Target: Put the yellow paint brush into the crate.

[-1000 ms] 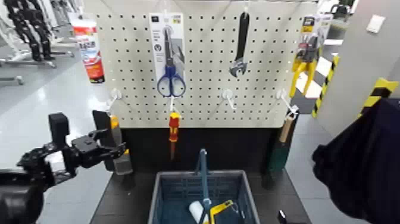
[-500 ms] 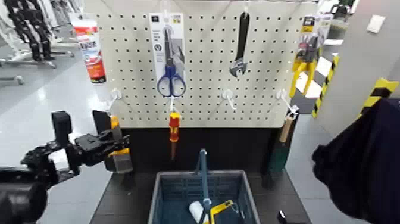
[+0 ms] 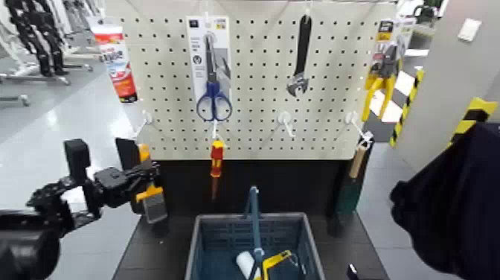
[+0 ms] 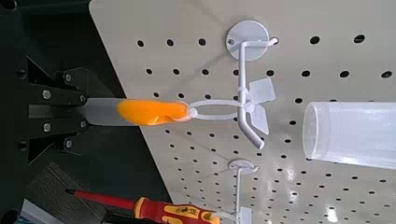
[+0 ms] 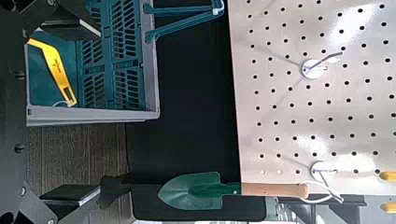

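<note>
The yellow paint brush (image 3: 149, 186) hangs at the pegboard's lower left, tilted, its bristles toward the crate. My left gripper (image 3: 138, 182) is shut on the grey middle of its handle. In the left wrist view the orange handle (image 4: 149, 112) points at a white hook (image 4: 247, 103), and a white loop on its end is still around the hook. The blue-grey crate (image 3: 212, 238) with its upright blue handle stands below and to the right, also in the right wrist view (image 5: 103, 56). My right gripper (image 5: 37, 112) is open and empty, off to the right near the crate.
On the pegboard hang packaged scissors (image 3: 212, 74), a wrench (image 3: 301, 59), a red-and-yellow screwdriver (image 3: 217, 160), yellow pliers (image 3: 383, 67), a white tube (image 3: 119, 59) and a green trowel (image 5: 201, 193). A yellow item (image 3: 279, 264) and a white roll (image 3: 244, 262) lie in the crate.
My left gripper has shifted slightly to the right with the brush. The brush has gone from hanging straight to tilted, its bristle end swung toward the crate.
</note>
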